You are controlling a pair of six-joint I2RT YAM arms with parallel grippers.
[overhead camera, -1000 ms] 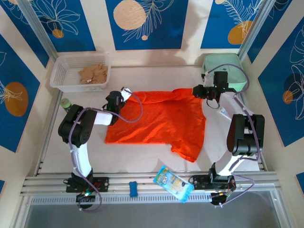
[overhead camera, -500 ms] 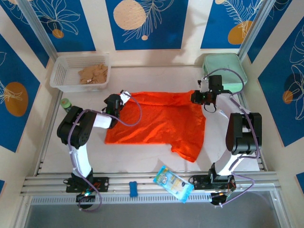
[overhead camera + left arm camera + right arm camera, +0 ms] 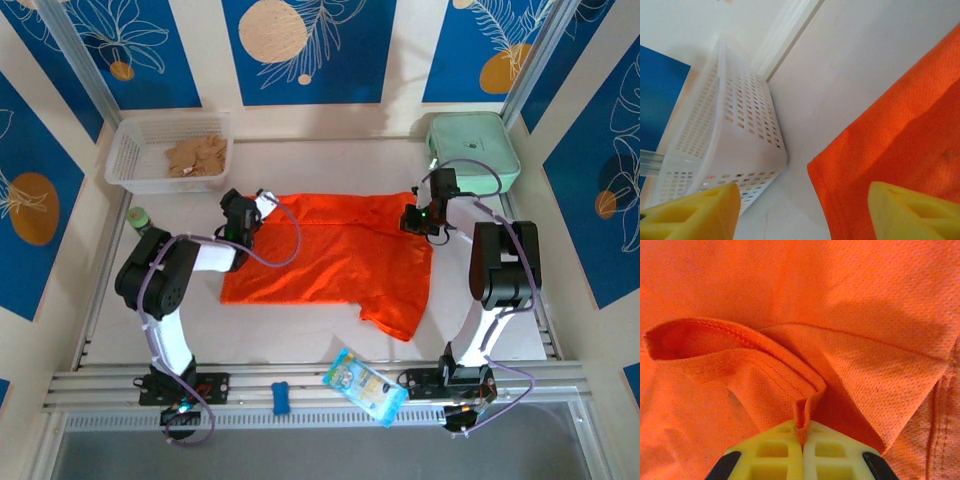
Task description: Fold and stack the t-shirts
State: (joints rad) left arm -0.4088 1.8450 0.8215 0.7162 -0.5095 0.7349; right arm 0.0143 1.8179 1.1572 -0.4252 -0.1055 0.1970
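Bright orange-red short-sleeved cloth t-shirt [image 3: 335, 255]: spread over the middle of the white tabletop [image 3: 300, 165], mostly flat, with one sleeve trailing toward the near right. Far edge drawn out in a line between the two tools.

Right tool [image 3: 412, 220] at the shirt's far right corner, clenched on the cloth. From the right wrist, same tool [image 3: 802, 432] with yellow fingers [image 3: 777, 447] pressed together and a thin ridge of hemmed orange fabric [image 3: 840, 315] pinched upright between them; a stitched fold curling away to the left of the pinch.

Left tool [image 3: 234, 210] at the shirt's far left corner, released. From the left wrist, same tool [image 3: 802, 212] with jaws spread wide, one yellow finger [image 3: 695, 210] over bare tabletop, the other over the cloth [image 3: 910, 150]; shirt's hemmed corner lying flat below the gap, not gripped.

White perforated plastic basket [image 3: 125, 165] in the far left corner, just beyond the left tool, also close in the left wrist view [image 3: 735, 140]. Mint-green rounded case [image 3: 475, 150] in the far right corner, near the right tool. Blue and yellow printed packet [image 3: 365, 387] at the near edge, apart from the shirt.
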